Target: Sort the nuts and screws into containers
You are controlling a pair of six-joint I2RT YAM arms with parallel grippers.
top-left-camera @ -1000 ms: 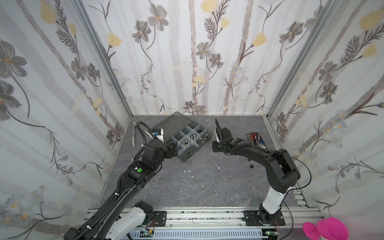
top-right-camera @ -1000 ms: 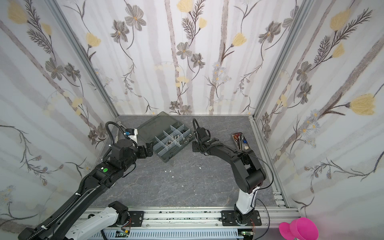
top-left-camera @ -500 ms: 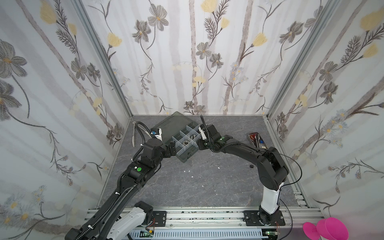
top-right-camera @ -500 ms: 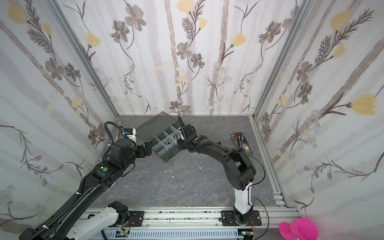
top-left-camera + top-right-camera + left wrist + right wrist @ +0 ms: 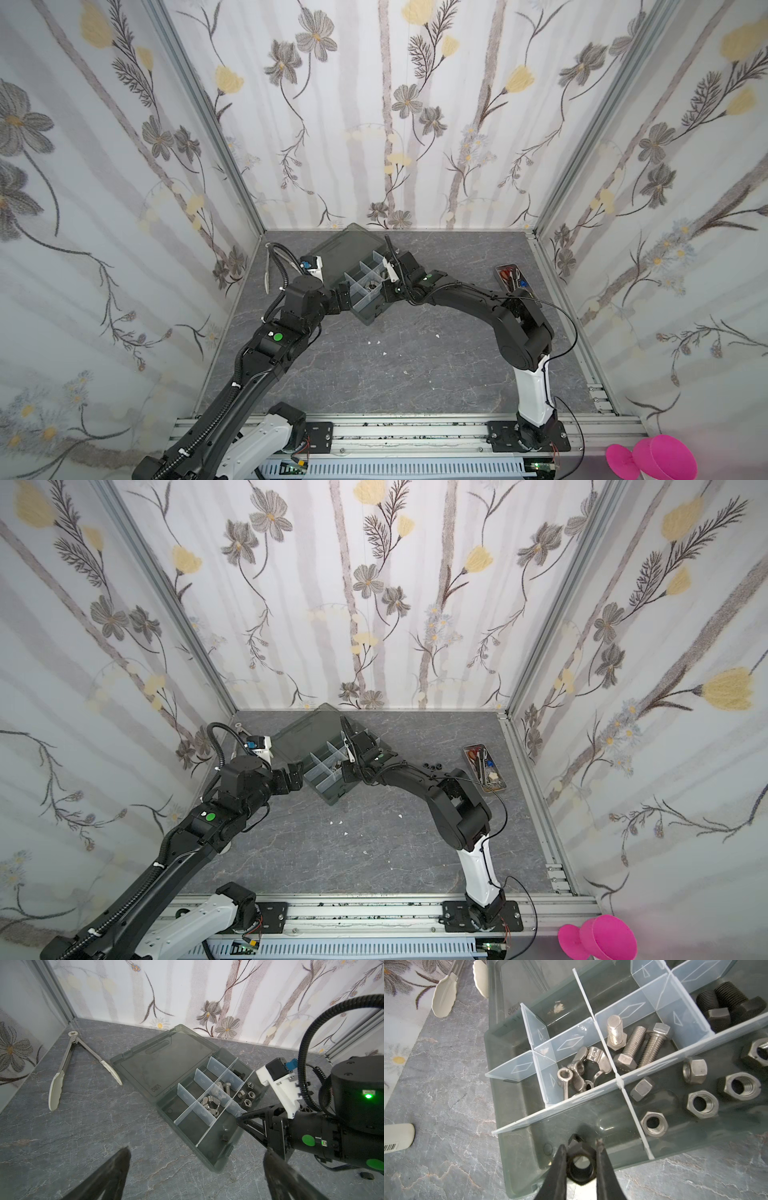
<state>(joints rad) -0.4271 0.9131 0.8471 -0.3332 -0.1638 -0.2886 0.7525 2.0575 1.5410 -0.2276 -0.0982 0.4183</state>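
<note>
The dark smoky-grey organizer box (image 5: 365, 309) (image 5: 332, 798) lies open, its containers split by pale dividers (image 5: 627, 1084). My right gripper (image 5: 581, 1147) (image 5: 388, 284) is shut on a black nut (image 5: 580, 1164) held over the box's near corner compartment. Silver screws (image 5: 631, 1043) fill one compartment, black screws (image 5: 726, 1005) another. Silver nuts (image 5: 699, 1103) (image 5: 247, 1095) lie in a long compartment and wing nuts (image 5: 581, 1068) in a fourth. More black nuts (image 5: 434, 766) sit on the table. My left gripper (image 5: 197, 1152) (image 5: 343, 297) stands open, empty, by the box's left corner.
Long metal tongs (image 5: 62, 1076) lie by the left wall. A narrow tray with red-handled tools (image 5: 513, 276) (image 5: 484, 766) stands at the right wall. Small white scraps (image 5: 376, 343) dot the grey table in front of the box. Patterned walls close three sides.
My right gripper has swung left from the table's middle to above the box, carrying the black nut. The left arm has hardly moved.
</note>
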